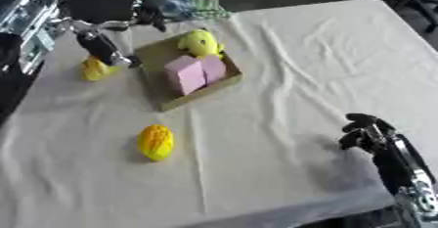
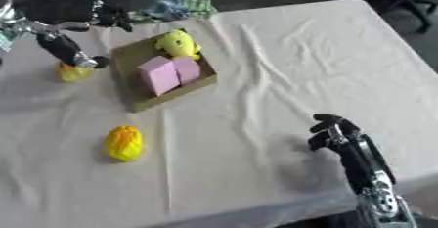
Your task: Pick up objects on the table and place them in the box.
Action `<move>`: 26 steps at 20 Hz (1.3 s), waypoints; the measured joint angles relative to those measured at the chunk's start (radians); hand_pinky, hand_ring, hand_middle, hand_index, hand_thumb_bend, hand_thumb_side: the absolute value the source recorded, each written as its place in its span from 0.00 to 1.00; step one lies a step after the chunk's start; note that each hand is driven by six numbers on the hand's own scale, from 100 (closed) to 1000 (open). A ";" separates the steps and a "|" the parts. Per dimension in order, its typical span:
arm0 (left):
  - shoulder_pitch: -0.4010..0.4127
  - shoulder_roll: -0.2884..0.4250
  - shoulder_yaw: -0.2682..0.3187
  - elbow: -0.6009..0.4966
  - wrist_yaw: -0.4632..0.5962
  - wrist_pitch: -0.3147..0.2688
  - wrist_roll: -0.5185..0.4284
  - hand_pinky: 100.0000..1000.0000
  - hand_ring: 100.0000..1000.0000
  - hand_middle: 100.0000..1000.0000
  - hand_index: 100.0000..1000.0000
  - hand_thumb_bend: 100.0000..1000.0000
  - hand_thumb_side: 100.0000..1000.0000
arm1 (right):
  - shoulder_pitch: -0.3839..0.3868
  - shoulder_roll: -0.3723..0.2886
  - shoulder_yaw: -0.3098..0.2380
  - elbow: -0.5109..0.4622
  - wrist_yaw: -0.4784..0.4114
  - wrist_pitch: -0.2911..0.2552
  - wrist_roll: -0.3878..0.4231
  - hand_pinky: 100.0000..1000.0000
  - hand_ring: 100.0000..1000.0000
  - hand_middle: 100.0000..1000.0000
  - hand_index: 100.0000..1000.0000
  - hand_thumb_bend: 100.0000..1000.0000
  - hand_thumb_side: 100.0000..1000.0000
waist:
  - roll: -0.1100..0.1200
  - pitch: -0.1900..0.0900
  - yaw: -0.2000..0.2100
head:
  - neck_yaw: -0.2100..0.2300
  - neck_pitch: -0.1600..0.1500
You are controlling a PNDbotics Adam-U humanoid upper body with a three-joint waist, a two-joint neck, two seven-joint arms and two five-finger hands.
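A shallow cardboard box (image 1: 150, 56) sits at the table's far left, holding two pink blocks (image 1: 193, 73) and a yellow plush toy (image 1: 200, 42). A yellow corn-like object (image 1: 156, 142) lies on the cloth in front of the box. Left of the box lies a small yellow object (image 1: 95, 69), partly covered by my left hand (image 1: 104, 49), whose fingers are well above it. My right hand (image 1: 363, 129) hovers near the lower right with its fingers curled and nothing in them.
A crumpled blue-green cloth (image 1: 191, 4) lies at the table's far edge behind the box. The white tablecloth (image 1: 317, 65) is wrinkled. Table edges run along the left, front and right.
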 measured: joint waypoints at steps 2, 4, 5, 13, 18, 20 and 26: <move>0.008 0.042 -0.048 -0.061 0.088 0.045 -0.045 0.83 0.78 0.76 0.85 0.37 0.32 | 0.000 -0.003 0.000 0.000 0.001 0.000 0.000 0.46 0.47 0.50 0.72 0.00 0.71 | 0.000 0.000 -0.001 | 0.000 0.000; 0.013 0.062 -0.091 -0.099 0.153 0.094 -0.094 0.83 0.78 0.77 0.85 0.36 0.35 | 0.000 -0.007 0.000 0.000 0.001 0.000 -0.001 0.46 0.47 0.50 0.72 0.00 0.69 | 0.000 0.000 -0.002 | 0.000 0.000; 0.014 0.062 -0.106 -0.107 0.174 0.113 -0.113 0.83 0.79 0.77 0.85 0.36 0.36 | 0.000 -0.007 0.000 0.000 0.001 -0.001 -0.001 0.46 0.47 0.50 0.72 0.00 0.69 | 0.000 0.000 -0.004 | -0.001 0.000; 0.039 0.024 -0.188 -0.076 0.218 0.183 -0.183 0.83 0.79 0.77 0.86 0.32 0.50 | -0.001 -0.007 -0.008 0.000 0.002 -0.005 -0.009 0.46 0.47 0.50 0.72 0.00 0.69 | 0.000 0.000 -0.013 | -0.002 0.000; 0.072 0.034 -0.205 -0.071 0.219 0.189 -0.189 0.83 0.80 0.78 0.88 0.34 0.52 | -0.001 -0.007 -0.011 0.000 0.003 -0.005 -0.011 0.46 0.47 0.50 0.72 0.00 0.69 | 0.000 0.000 -0.013 | -0.005 0.000; 0.087 0.049 -0.208 -0.082 0.217 0.187 -0.187 0.83 0.80 0.78 0.89 0.35 0.53 | -0.001 -0.007 -0.012 0.000 0.004 -0.005 -0.011 0.46 0.47 0.50 0.72 0.00 0.69 | 0.000 0.000 -0.013 | -0.005 0.000; 0.128 0.088 -0.217 -0.109 0.208 0.179 -0.179 0.83 0.80 0.80 0.90 0.34 0.53 | -0.001 -0.008 -0.012 0.000 0.005 -0.004 -0.013 0.46 0.47 0.50 0.72 0.00 0.70 | 0.000 0.000 -0.013 | -0.005 0.000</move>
